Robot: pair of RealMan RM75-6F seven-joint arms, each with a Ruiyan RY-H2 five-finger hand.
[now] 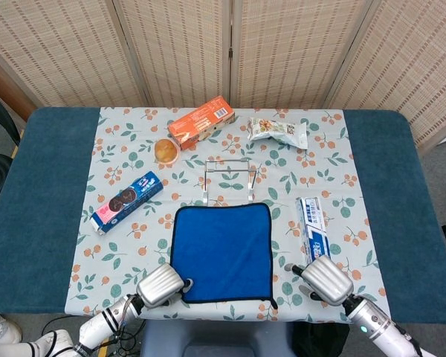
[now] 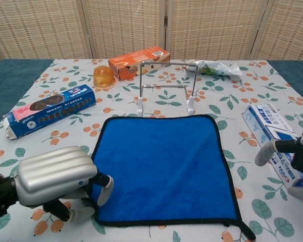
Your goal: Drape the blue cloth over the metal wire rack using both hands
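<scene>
Just in front of the rack (image 2: 165, 86), the cloth (image 2: 164, 169) lies flat on the bench (image 1: 44, 186). At the cloth's near left corner, the left robot hand (image 2: 58, 181) touches the hem with curled fingers, though whether it grips is unclear. Right of the cloth, the right robot hand (image 2: 293, 156) hovers by a box (image 2: 272, 138), its grasp hidden.

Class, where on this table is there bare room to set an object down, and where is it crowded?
Free: the plain teal table left of the cookie box, and right of the toothpaste box. Crowded: around the wire rack and blue cloth.
</scene>
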